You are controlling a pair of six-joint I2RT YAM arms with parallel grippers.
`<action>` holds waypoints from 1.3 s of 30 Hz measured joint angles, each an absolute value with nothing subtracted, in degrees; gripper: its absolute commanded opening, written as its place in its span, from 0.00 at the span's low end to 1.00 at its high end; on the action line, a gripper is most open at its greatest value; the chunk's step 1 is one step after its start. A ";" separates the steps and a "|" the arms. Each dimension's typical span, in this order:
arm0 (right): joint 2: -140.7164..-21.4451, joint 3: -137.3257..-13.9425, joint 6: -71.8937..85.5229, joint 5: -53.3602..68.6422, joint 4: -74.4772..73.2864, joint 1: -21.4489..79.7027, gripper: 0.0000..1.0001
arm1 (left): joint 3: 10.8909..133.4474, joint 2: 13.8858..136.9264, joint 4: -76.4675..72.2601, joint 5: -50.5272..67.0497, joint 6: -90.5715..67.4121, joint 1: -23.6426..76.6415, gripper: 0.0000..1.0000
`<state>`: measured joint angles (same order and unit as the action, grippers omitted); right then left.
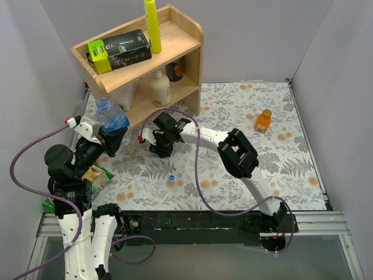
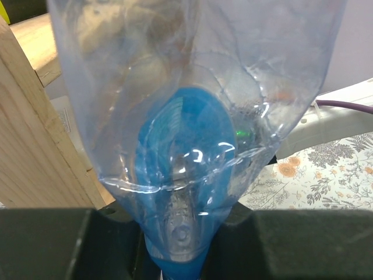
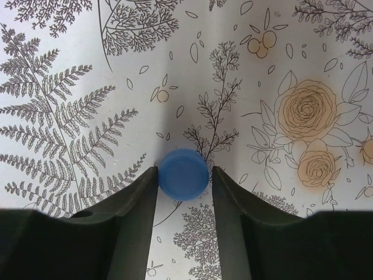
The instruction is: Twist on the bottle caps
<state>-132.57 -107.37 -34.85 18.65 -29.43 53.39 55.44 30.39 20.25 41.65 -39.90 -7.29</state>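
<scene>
The left pincer is clamped on the clear bottle, uncapped above it, while the right pincer stands apart astride the blue cap lying between its jaws on the table, so lifting and screwing look yet to be done.

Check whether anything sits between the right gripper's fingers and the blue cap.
Nothing visible does. The blue cap lies flat on the floral cloth, directly between the two fingers of the right gripper, with only bare cloth around it.

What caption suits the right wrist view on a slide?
Right gripper straddling a small round blue plastic cap on flowered cloth.
</scene>
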 measured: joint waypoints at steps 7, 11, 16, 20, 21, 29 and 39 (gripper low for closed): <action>-132.62 -107.48 -34.70 18.83 -29.69 53.39 0.31 | 54.26 30.37 19.57 42.24 -39.92 -7.29 0.19; -131.96 -106.56 -34.72 19.46 -29.89 53.39 0.29 | 53.71 30.72 19.18 43.77 -39.86 -7.31 0.17; -122.41 -98.43 -35.92 22.13 -34.04 52.93 0.27 | 53.76 34.87 16.71 50.02 -39.33 -7.33 0.14; -107.26 -95.77 -38.20 26.17 -38.94 51.70 0.27 | 53.80 41.80 15.73 55.79 -37.17 -7.33 0.13; -103.83 -95.77 -38.59 26.63 -39.79 51.37 0.27 | 53.80 43.31 15.81 57.30 -36.32 -7.33 0.13; -77.80 -94.89 -37.45 28.53 -51.83 50.41 0.27 | 48.07 46.28 12.95 63.05 -28.75 5.15 0.14; -77.38 -105.34 -40.91 25.36 -61.67 50.63 0.29 | 35.03 56.16 9.50 52.84 -21.37 29.36 0.12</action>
<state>-77.38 -105.34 -40.91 25.36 -61.67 50.63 35.03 56.16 9.50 52.84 -21.37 29.36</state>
